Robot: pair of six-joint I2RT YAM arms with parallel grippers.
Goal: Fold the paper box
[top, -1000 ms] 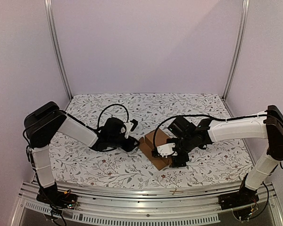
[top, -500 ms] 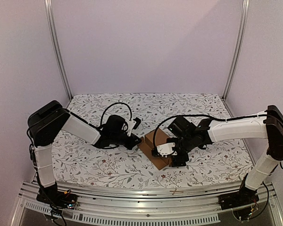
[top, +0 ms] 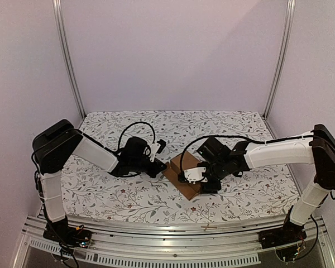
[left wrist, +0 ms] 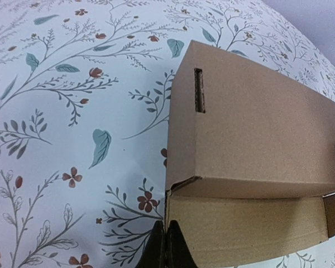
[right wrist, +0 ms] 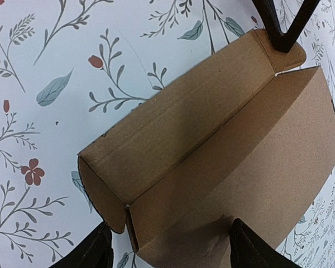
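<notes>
Centre of the overhead view, the paper box (top: 182,174) lies half-formed on the floral cloth (top: 128,195), between both arms. The left gripper (left wrist: 164,249) is clamped tight, apparently nipping the thin edge of an end flap at the frame's bottom. The right gripper (right wrist: 170,251) gapes wide, straddling the opposite end and holding nothing. Light, springy cardboard, I'd say: it creases readily and slides easily. Best pinched at flap edges, close by the score lines.

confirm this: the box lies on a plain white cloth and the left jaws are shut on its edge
Not plain: the cloth is printed with leaves and flowers, as the left wrist view shows. The box does lie on it, and the left jaws are shut on its edge.
</notes>
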